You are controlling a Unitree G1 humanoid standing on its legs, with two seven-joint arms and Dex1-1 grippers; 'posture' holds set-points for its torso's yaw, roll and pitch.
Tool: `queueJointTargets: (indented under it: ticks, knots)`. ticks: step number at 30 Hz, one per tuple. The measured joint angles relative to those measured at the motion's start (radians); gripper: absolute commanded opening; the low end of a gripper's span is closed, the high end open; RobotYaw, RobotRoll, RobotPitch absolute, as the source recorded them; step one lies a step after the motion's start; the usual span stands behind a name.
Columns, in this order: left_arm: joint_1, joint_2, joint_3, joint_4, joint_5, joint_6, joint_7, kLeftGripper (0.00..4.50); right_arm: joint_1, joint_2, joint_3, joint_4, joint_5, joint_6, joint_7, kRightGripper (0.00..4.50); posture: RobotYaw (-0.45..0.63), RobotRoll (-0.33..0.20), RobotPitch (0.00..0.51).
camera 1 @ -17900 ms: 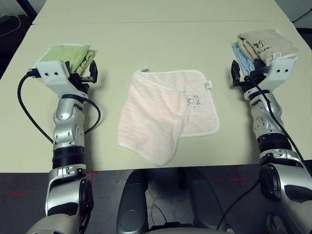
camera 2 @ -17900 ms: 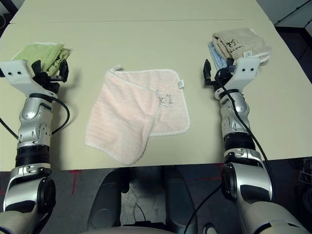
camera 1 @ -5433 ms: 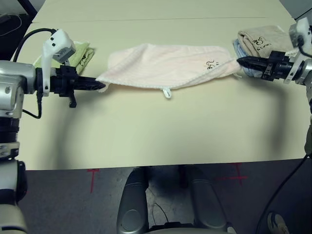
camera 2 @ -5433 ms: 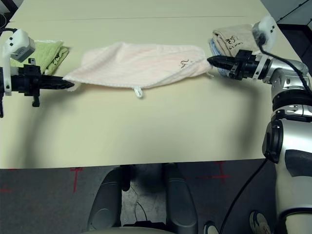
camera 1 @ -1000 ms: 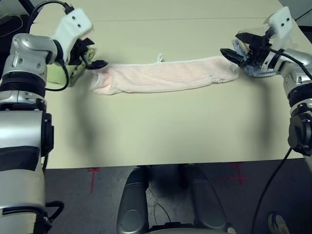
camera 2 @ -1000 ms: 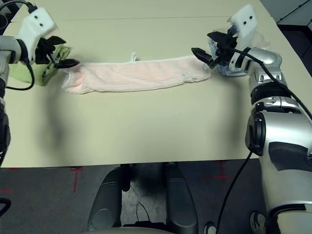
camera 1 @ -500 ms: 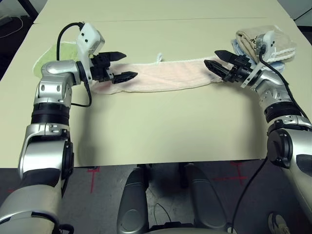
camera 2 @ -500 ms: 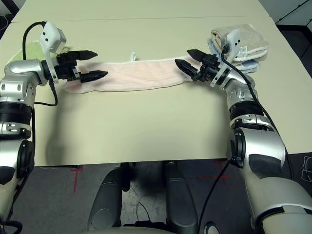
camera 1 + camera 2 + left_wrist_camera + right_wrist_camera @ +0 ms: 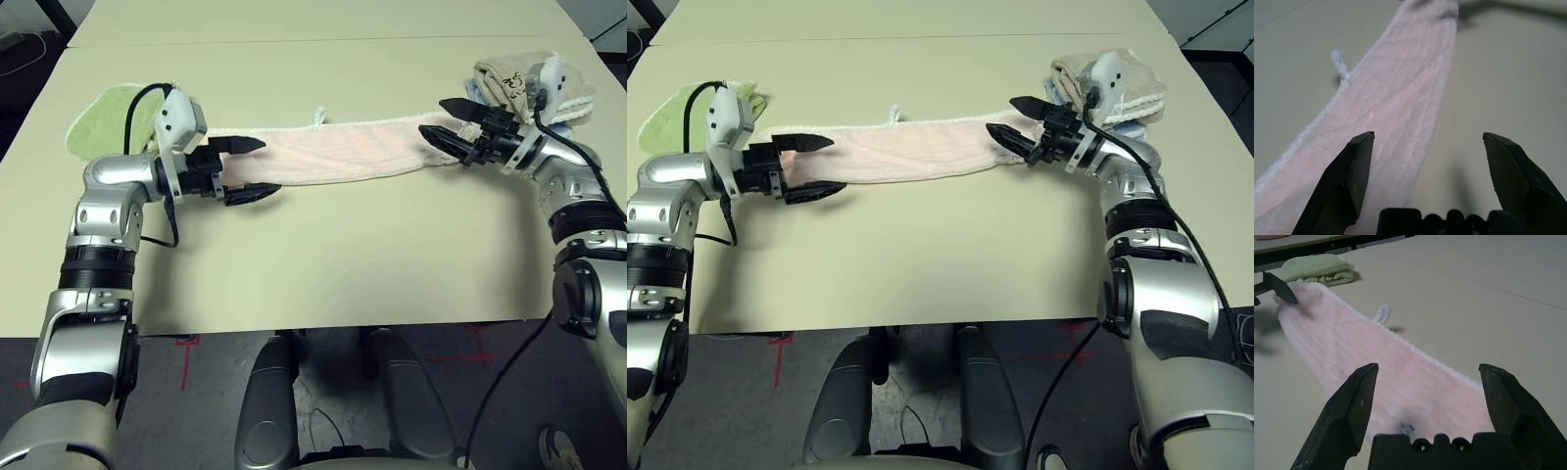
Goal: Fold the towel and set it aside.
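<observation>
The towel (image 9: 343,147) lies as a long narrow pale pink strip across the far half of the table, with a white loop (image 9: 318,116) sticking out of its far edge. My left gripper (image 9: 266,166) stands open at the strip's left end, one finger over the towel (image 9: 1400,98) and the other over bare table in front of it. At the right end my right gripper (image 9: 431,116) is open, its fingertips just above the towel (image 9: 1376,347) with nothing held. A small dark mark (image 9: 1406,427) shows near that end.
A green folded towel (image 9: 113,116) sits at the far left behind my left arm. A beige folded towel (image 9: 514,73) rests on a light blue one at the far right, behind my right wrist. Bare table (image 9: 372,255) stretches in front of the strip.
My left gripper has shifted toward the table's front, now straddling the towel's near edge. The right gripper has drawn slightly to the right. Both stay open and the towel has not moved.
</observation>
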Motion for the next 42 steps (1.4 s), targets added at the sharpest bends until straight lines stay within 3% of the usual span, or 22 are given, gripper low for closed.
queueJointTargets:
  ticks: [6, 19, 26, 34, 42]
  knots:
    - [0.036, -0.022, 0.006, -0.014, -0.006, -0.002, 0.055, 4.50, 0.046, -0.007, -0.060, -0.023, 0.081, 0.122, -0.024, 4.47, 0.04, 0.000, 0.320]
    - [0.026, -0.029, 0.003, -0.013, -0.008, -0.002, 0.059, 4.50, 0.355, -0.050, -0.199, -0.493, 0.376, 0.785, -0.188, 4.47, 0.02, 0.000, 0.322]
    - [0.018, -0.049, -0.005, -0.015, -0.008, 0.011, 0.066, 4.50, 0.431, -0.038, -0.253, -0.580, 0.486, 0.968, -0.303, 4.47, 0.02, 0.000, 0.322]
    - [0.018, -0.055, -0.005, -0.020, -0.008, 0.025, 0.074, 4.50, 0.434, -0.025, -0.326, -0.606, 0.583, 1.126, -0.469, 4.47, 0.02, 0.000, 0.319]
    - [0.018, -0.056, -0.005, -0.025, -0.008, 0.028, 0.076, 4.50, 0.399, 0.049, -0.353, -0.633, 0.609, 1.122, -0.606, 4.47, 0.02, 0.000, 0.313]
